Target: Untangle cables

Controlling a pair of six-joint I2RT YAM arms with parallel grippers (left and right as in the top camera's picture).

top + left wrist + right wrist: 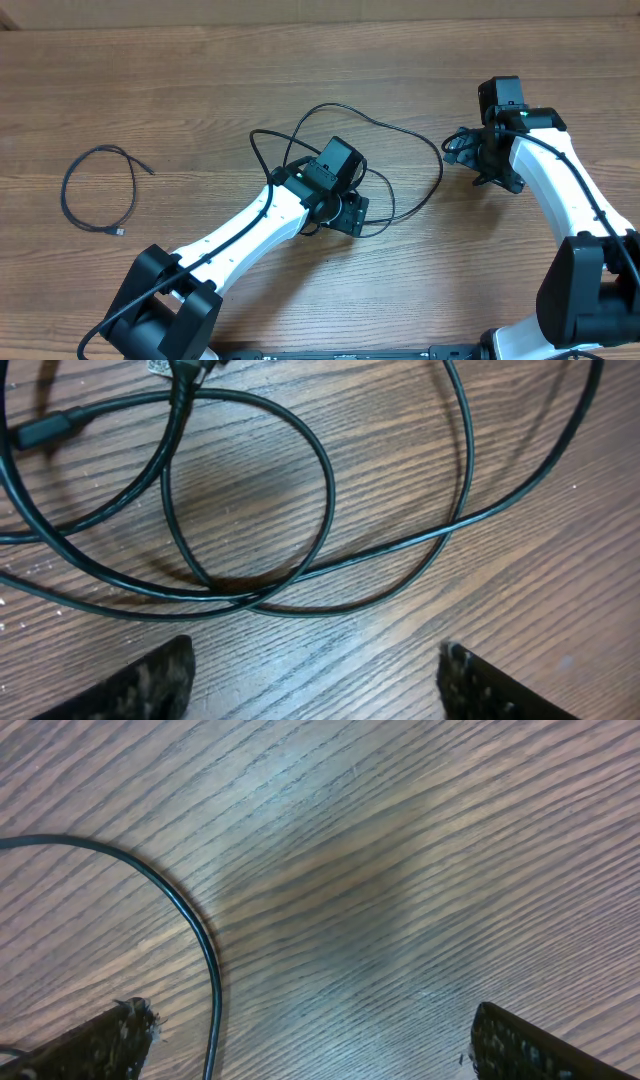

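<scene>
Honestly, the left gripper [315,672], jaws apart and empty, hovers just short of the cables [330,490] looped on the table [200,80]. It should pinch one top strand at a crossing while the right gripper [312,1025], also wide open, anchors another.

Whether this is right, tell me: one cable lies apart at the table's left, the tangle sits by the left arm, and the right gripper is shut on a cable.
One error: the right gripper is open and holds nothing, as the right wrist view shows. One cable does lie apart at the left, and the tangle sits by the left arm.
</scene>
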